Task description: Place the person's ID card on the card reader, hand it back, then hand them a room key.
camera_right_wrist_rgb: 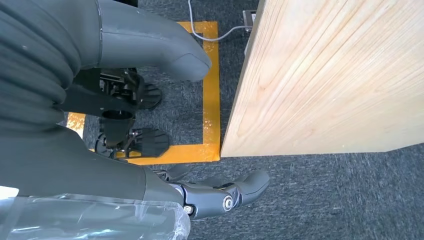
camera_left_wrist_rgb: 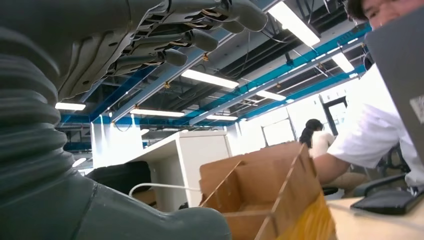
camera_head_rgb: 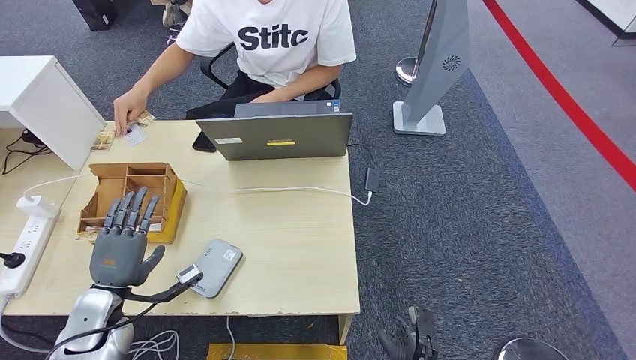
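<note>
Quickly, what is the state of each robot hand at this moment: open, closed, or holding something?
Left hand: open, fingers straight and apart above the table, holding nothing.
Right hand: hangs beside the table, holding nothing; fingers look loosely apart, so open.

Left robot hand (camera_head_rgb: pixel 120 247) raised above the worktop (camera_head_rgb: pixel 300 247), palm down, fingers (camera_head_rgb: pixel 131 210) straight and spread forward, thumb out to the side, holding nothing. Right robot hand (camera_head_rgb: pixel 411 339) hanging low beside the worktop edge, fingers loosely curled, empty.

Open-plan office, desk (camera_head_rgb: pixel 300 247), laptop (camera_head_rgb: pixel 276 135), strip ceiling lights (camera_left_wrist_rgb: pixel 210 79)
</note>
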You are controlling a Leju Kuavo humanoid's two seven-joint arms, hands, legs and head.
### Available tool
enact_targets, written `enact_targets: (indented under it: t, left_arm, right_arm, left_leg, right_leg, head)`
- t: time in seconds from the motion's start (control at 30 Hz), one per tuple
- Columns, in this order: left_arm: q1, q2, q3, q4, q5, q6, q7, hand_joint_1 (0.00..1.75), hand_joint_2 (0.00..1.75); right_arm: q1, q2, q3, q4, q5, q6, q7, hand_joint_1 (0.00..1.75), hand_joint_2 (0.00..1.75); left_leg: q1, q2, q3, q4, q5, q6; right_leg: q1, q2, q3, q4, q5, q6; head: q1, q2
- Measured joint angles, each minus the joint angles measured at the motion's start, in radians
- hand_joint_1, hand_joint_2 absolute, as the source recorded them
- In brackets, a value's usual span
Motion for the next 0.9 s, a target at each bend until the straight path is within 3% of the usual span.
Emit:
enact_targets:
  t: [0.3,0.57,0.9]
  left_arm:
    - [0.040,0.066,0.063,0.069,-0.027,0.029,0.011,0.00,1.75]
    - [0.007,0.155,0.174,0.237,-0.047,0.069,0.001,0.00,1.75]
    - [-0.059,0.180,0.223,0.361,-0.040,0.069,0.003,0.00,1.75]
  right_arm:
    - [0.005,-0.004,-0.003,0.000,-0.001,0.007,-0.006,0.00,1.75]
    - [0.008,-0.004,-0.018,0.000,0.005,0.019,-0.006,0.00,1.75]
    - [0.006,-0.004,-0.018,0.000,0.017,0.018,0.001,0.00,1.75]
  left_leg:
    - [0.001,0.000,0.000,0.000,0.001,-0.001]
    - [0.001,0.000,-0.001,0.000,0.001,-0.001]
    - [0.000,0.000,-0.001,0.000,0.001,-0.001]
  right_leg:
    - [0.000,0.000,0.000,0.000,0.000,0.000]
    - [0.001,0.000,-0.001,0.000,0.000,0.000]
    - [0.000,0.000,-0.001,0.000,0.001,0.000]
  head:
    - [0.000,0.000]
    - [0.000,0.000]
    - [0.000,0.000]
